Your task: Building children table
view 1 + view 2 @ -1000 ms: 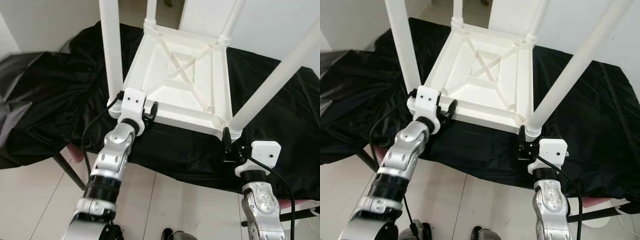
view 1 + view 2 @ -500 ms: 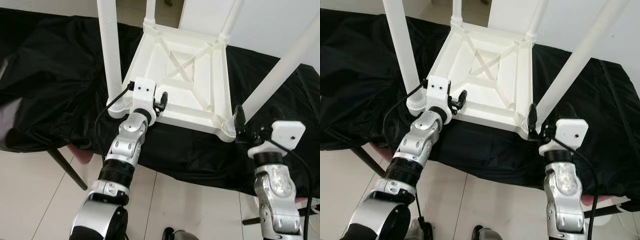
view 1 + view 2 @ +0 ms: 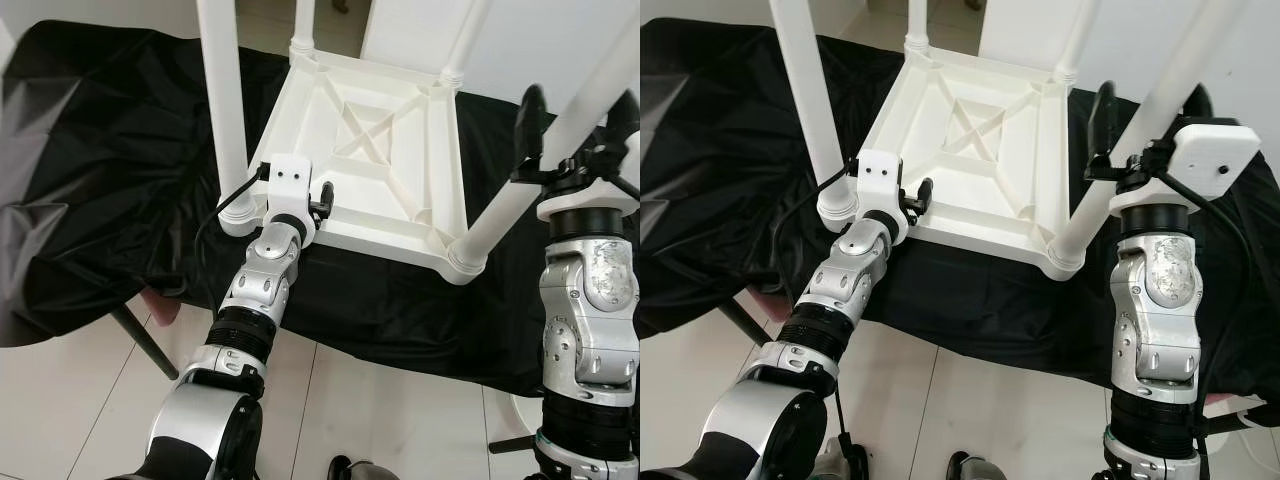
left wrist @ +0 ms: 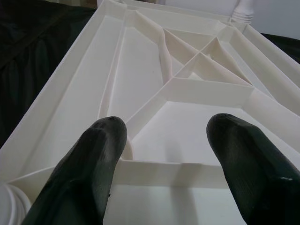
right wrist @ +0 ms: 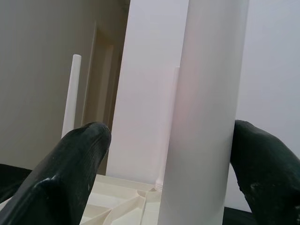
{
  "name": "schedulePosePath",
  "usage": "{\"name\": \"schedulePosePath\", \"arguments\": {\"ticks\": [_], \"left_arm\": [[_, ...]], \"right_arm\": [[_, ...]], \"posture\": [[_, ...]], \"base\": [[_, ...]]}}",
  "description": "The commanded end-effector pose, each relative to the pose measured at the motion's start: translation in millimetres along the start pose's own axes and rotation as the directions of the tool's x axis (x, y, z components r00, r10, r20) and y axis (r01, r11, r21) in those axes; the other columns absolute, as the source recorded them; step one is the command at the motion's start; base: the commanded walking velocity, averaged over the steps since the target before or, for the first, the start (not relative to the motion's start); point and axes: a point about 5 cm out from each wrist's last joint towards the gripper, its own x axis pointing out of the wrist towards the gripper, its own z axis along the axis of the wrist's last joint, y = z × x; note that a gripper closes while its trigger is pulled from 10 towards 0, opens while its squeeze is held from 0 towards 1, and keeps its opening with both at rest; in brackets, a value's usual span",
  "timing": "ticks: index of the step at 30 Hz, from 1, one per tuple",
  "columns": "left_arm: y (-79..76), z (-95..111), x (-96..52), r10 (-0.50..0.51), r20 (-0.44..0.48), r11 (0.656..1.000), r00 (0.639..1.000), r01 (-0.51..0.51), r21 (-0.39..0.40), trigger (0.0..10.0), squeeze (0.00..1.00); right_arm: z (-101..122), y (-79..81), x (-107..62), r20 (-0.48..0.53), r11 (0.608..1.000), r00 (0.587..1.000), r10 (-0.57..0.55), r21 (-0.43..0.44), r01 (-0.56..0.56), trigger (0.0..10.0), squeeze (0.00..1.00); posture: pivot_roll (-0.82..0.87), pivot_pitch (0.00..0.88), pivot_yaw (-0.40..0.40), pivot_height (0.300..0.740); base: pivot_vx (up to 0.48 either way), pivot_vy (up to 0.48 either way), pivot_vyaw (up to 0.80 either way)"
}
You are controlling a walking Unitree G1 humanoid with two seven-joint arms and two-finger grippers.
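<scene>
On the black cloth covering the worktop, I see the white children's table lying upside down, ribbed underside up, its four legs standing up from the corners. Tiled floor shows below the worktop's near edge. My right arm is raised at the table's near right corner, and the right gripper is spread around the near right leg, well above its base. From the wrist, I see that leg between the two fingers, with a gap only on the left side. My left gripper is at the near edge of the table's frame, just beside the near left leg. Its fingers are spread apart over the near rim, pointing across the cross-shaped ribs; nothing is pinched.
</scene>
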Motion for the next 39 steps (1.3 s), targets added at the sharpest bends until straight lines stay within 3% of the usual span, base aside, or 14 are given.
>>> {"name": "schedulePosePath", "arguments": {"ticks": [1,32,39], "left_arm": [[-7.3,-2,1.4,-0.014,-0.006,1.000,1.000,0.014,-0.016,10.0,0.00],[-7.8,-9,2.5,-0.009,-0.003,1.000,1.000,0.009,-0.007,10.0,0.00],[-15.8,-4,9.7,-0.031,0.007,0.999,0.999,0.031,-0.024,10.0,0.00]], "right_arm": [[2,-2.9,3.0,0.006,1.000,1.000,-0.007,-0.003,0.007,10.0,0.00],[2,-15.0,6.1,-0.025,0.998,0.998,-0.052,-0.020,0.051,10.0,0.00],[5,-21.4,17.0,-0.006,0.997,0.997,-0.078,-0.016,0.078,10.0,0.00]], "posture": [[0.04,0.116,-0.062,0.740],[0.03,0.137,-0.053,0.740],[0.02,0.148,-0.062,0.740]], "base": [[0.000,0.000,0.00],[0.000,0.000,0.00],[0.000,0.000,0.00]]}}
